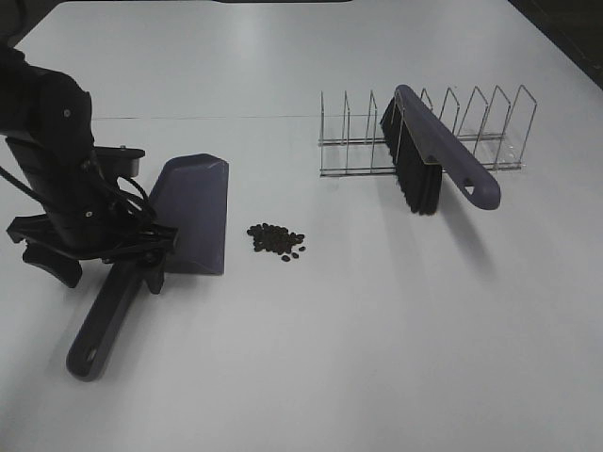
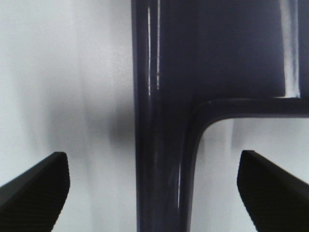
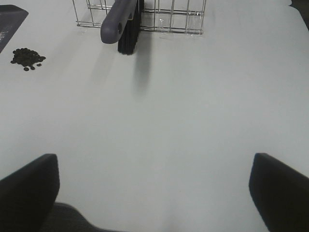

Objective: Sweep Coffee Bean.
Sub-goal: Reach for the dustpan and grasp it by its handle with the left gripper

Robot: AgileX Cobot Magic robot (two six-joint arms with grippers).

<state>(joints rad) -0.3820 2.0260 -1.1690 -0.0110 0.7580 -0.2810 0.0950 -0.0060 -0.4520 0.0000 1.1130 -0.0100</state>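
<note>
Just right of the dustpan (image 1: 193,212), the coffee bean (image 1: 275,241) pile stretches left-right; left gripper (image 2: 152,164) spread astride the handle (image 1: 104,325).

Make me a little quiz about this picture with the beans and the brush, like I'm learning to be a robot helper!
1. True or false: the brush rests in the wire rack.
2. Where are the coffee beans compared with the dustpan? A) inside it B) on the table beside it C) under it
3. Fill the gap: the left tool straddles the dustpan's handle with its fingers ___ (open or shut).
Key: 1 true; 2 B; 3 open.
</note>
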